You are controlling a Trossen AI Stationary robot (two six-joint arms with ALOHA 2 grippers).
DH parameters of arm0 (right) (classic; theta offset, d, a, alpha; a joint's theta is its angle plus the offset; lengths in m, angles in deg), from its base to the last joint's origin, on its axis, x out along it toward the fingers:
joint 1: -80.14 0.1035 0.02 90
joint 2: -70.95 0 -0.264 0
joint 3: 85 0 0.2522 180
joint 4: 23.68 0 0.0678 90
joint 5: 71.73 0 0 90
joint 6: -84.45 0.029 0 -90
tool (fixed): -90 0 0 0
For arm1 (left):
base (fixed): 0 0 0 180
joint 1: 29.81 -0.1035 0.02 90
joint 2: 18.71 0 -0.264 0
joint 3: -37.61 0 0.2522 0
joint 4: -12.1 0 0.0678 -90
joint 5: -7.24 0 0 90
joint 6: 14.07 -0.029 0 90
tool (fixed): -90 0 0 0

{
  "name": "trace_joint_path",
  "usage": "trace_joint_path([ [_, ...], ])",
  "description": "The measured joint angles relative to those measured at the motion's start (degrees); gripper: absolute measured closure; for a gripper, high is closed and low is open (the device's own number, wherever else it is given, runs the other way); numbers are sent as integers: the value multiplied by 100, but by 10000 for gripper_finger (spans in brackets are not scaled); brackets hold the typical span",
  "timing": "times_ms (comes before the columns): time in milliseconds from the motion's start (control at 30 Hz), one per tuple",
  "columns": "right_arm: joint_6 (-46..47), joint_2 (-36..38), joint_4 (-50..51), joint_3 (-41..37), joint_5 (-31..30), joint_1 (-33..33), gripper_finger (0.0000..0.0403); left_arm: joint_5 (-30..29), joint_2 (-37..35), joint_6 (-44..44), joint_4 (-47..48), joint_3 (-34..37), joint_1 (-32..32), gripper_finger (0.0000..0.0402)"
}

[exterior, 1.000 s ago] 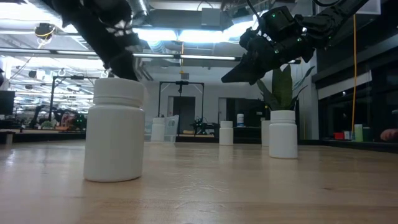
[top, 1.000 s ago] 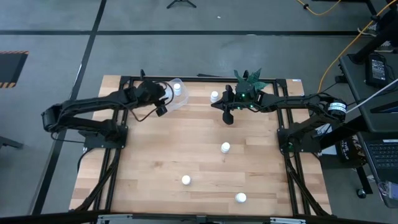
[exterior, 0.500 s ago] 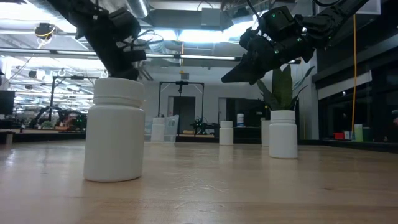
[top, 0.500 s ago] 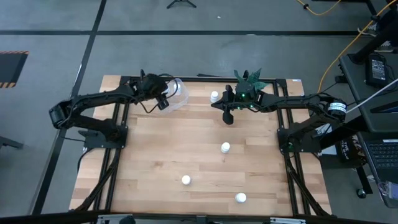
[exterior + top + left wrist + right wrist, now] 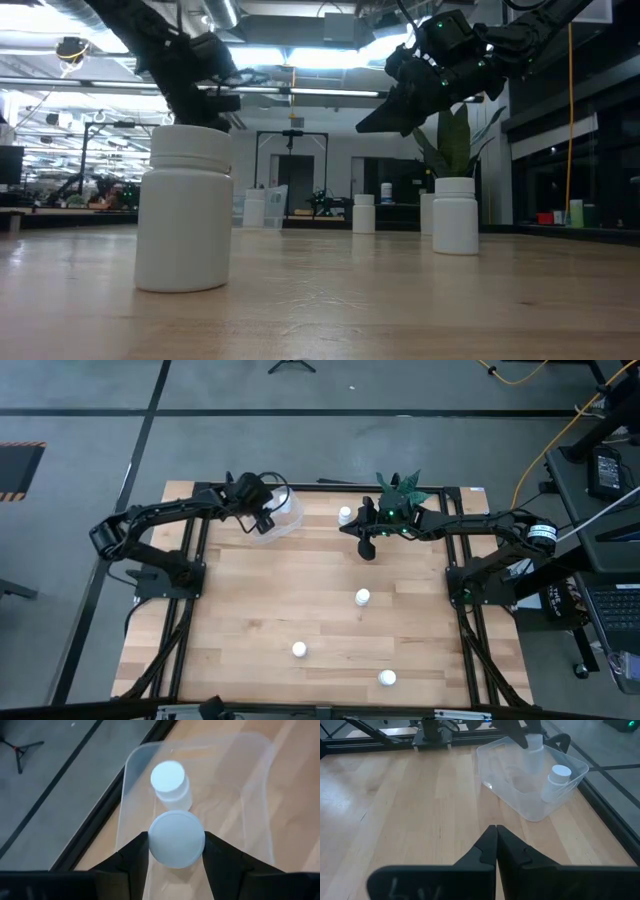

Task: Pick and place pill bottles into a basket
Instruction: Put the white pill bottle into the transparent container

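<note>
The left end effector hangs above the clear basket at the far left part of the table, grasping a white pill bottle between its two fingers — the bottle's cap faces the wrist camera. Inside the basket, directly beyond the held bottle, a second pill bottle stands upright near one end wall. Further right, one bottle stands at the far edge of the table, just beside the right end effector, which is clenched with nothing between its fingers and hovers above the wood. A potted plant sits behind that arm. Three more bottles stand apart on the open table — one mid-table, one nearer the front, one at the front right.
</note>
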Motion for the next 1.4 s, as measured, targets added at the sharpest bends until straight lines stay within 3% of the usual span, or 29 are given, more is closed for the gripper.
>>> trace_joint_path([
  [267,0,0,2,0,1,0,395,-313,278,-121,-26,-2,2,245],
  [1400,2,0,0,0,2,0,395,-289,302,34,-22,-2,7,245],
])
